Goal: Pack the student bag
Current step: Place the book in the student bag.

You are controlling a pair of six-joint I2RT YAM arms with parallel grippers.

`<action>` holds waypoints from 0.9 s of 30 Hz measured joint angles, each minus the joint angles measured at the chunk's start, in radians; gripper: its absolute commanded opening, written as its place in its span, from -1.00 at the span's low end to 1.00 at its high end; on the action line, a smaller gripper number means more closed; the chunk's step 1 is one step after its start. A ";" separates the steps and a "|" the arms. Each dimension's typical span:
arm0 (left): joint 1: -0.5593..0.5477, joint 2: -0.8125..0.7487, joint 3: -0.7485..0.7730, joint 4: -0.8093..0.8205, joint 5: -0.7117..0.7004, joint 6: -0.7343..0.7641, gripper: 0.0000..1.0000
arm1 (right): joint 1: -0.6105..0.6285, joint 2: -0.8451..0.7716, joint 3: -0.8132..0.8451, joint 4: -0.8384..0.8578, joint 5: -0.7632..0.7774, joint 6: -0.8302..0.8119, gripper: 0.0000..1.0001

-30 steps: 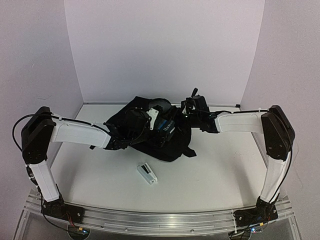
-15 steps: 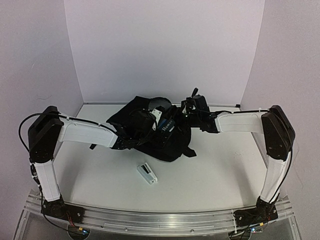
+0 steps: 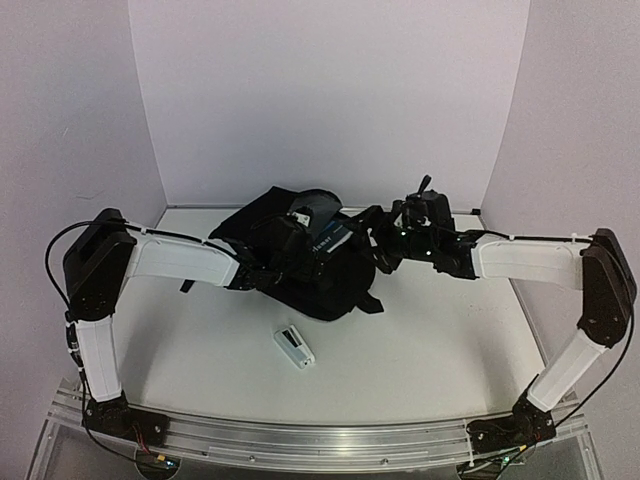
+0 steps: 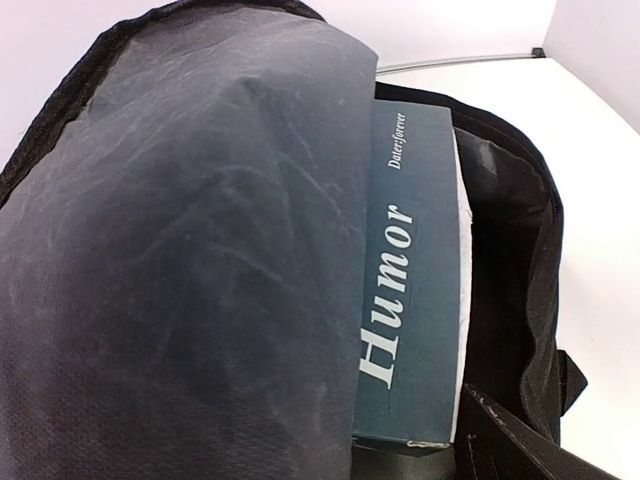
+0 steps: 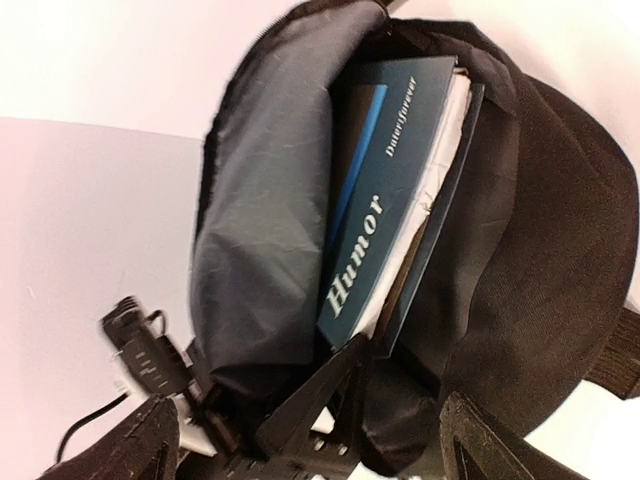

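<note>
right claw (image 5: 305,410) | backing away rightward, jaws spreading wide, gripping nothing; student bag (image 3: 320,285) lying just ahead of it, Humor book (image 5: 385,200) sitting inside | left claw (image 3: 283,262) wide, pushing deeper into the mouth | book seemingly being left packed

One student bag (image 3: 330,285), black, mid-table. One dark blue book (image 4: 410,290) lettered "Humor", in the bag's open mouth. One small white flat gadget (image 3: 294,347), at 6 o'clock from the bag, apart from it. Two arms: one (image 3: 180,260) from 9 o'clock, one (image 3: 520,258) from 3 o'clock. One table (image 3: 440,350).
</note>
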 measured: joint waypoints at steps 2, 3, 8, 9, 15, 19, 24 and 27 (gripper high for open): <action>0.013 0.000 0.000 0.002 0.028 0.000 0.99 | 0.000 -0.020 -0.003 0.005 0.009 0.002 0.63; 0.018 0.000 0.000 0.004 0.053 0.002 0.99 | 0.000 -0.022 -0.003 0.011 0.012 0.003 0.58; 0.033 -0.056 -0.029 0.001 0.236 0.006 0.99 | 0.000 0.035 0.037 0.016 0.019 -0.011 0.30; 0.033 -0.082 -0.040 -0.006 0.269 0.006 0.99 | 0.000 0.057 0.052 0.017 0.020 -0.014 0.29; 0.050 -0.279 -0.044 -0.095 0.422 -0.042 0.99 | 0.000 0.149 0.089 0.013 0.037 -0.028 0.29; 0.151 -0.308 0.026 -0.171 0.518 -0.112 0.99 | 0.000 0.151 0.089 0.010 0.063 -0.042 0.32; 0.276 -0.174 0.156 -0.231 0.621 -0.178 0.99 | -0.010 0.118 0.059 0.008 0.101 -0.057 0.38; 0.277 -0.077 0.197 -0.239 0.690 -0.206 0.99 | -0.031 0.057 0.008 -0.001 0.118 -0.066 0.43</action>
